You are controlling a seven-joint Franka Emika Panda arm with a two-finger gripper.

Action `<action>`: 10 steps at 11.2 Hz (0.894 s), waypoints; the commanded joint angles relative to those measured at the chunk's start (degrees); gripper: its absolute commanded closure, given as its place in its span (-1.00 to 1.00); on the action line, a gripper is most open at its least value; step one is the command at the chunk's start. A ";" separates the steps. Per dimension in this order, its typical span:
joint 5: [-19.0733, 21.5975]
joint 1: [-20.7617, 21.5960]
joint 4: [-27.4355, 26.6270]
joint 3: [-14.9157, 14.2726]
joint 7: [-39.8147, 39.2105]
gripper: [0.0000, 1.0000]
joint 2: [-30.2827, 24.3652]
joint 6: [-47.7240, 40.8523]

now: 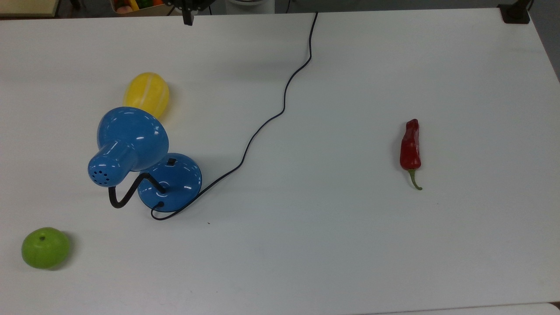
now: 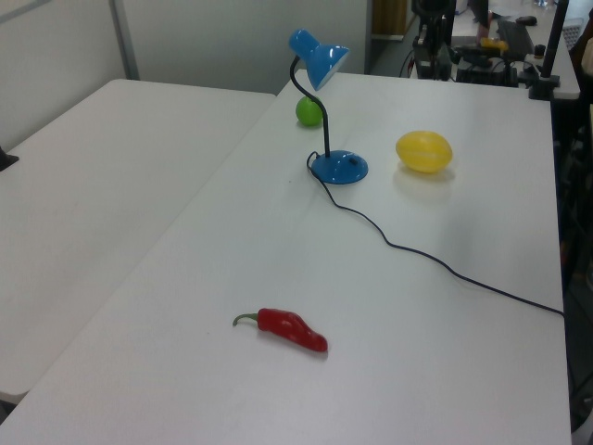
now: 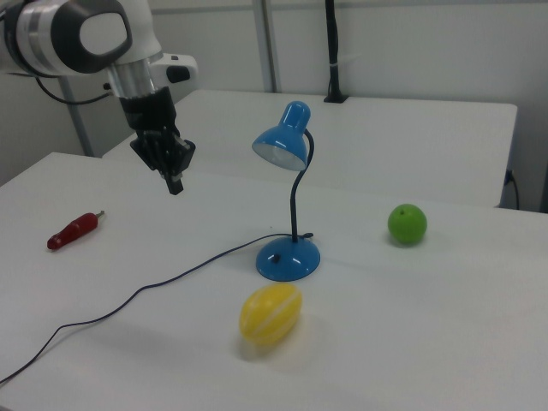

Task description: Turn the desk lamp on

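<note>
Right view: unlabelled desk lamp (image 3: 289,193), tool (image 3: 174,183) aloft

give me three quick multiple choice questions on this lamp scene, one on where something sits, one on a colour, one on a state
1. In the right view, where is the yellow fruit relative to the lamp base?
A. in front of it
B. behind it
C. on top of it

2. What colour is the pepper?
A. green
B. red
C. orange

3. Is the gripper touching the desk lamp?
A. yes, on the switch
B. yes, on the shade
C. no, it hangs apart

Answers:
1 A: the yellow fruit lies nearer the camera than the lamp base.
2 B: the pepper is red.
3 C: the gripper hangs clear of the desk lamp.
</note>
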 commanded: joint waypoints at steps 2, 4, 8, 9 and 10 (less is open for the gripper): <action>0.77 -1.09 -0.99 0.09 -1.15 1.00 4.61 7.48; 0.69 -1.35 -1.87 0.09 -0.71 1.00 6.80 11.69; -0.10 -1.61 -2.66 0.09 -0.44 1.00 12.08 19.34; -0.28 -1.79 -3.19 0.09 -0.70 1.00 12.70 21.45; -0.28 -2.40 -4.24 0.09 -0.71 1.00 13.48 23.47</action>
